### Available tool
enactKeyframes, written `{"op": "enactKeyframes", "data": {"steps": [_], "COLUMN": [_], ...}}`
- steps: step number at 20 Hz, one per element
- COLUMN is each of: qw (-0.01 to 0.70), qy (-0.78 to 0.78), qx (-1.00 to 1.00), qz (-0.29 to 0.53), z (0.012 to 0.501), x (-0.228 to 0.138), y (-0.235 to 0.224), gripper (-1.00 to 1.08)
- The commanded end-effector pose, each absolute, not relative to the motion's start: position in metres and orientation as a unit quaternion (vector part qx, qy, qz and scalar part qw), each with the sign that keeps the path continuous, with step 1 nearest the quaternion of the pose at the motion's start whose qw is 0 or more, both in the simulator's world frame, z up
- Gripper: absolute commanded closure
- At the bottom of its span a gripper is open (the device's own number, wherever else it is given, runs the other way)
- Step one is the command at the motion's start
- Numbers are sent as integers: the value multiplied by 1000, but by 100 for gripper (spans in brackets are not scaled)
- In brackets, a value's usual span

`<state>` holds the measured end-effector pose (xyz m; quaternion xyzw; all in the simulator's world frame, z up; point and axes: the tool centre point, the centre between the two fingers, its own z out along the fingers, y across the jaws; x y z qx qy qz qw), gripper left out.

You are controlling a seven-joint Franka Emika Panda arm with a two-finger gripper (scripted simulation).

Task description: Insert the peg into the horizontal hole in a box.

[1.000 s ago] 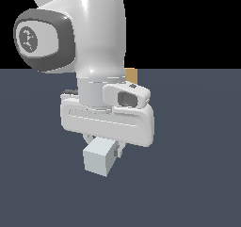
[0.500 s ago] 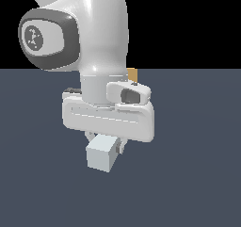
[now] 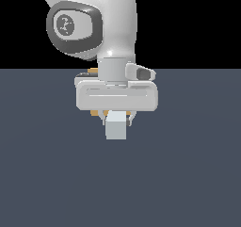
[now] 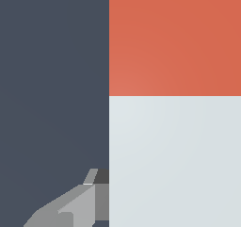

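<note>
**A:** Your pincer (image 3: 116, 119) is clamped on the long square-section peg, half pale grey-white and half orange-red (image 3: 116, 126). In the exterior view its pale end faces the camera, just under the white hand.

**B:** And the tan-brown box?

**A:** You can see only slivers of tan (image 3: 94, 71) behind the wrist, beyond the arm on the dark blue-grey surface (image 3: 188, 174). The hole is hidden.

**B:** How should I proceed?

**A:** Hold the peg level, with the orange half (image 4: 174, 40) leading. Line it up squarely with the opening before you push; I judge the fit to be tight, so advance slowly.
</note>
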<state>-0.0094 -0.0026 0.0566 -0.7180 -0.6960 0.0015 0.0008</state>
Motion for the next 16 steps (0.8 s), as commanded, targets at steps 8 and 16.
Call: {"op": "enactKeyframes", "data": {"steps": [8, 16], "qw": [0, -1], "qy": [-733, -735], "qx": [-680, -679], "qz": [0, -1], "z": [70, 72], "x": [-5, -4], "y": [23, 23], "gripper": [108, 108]}}
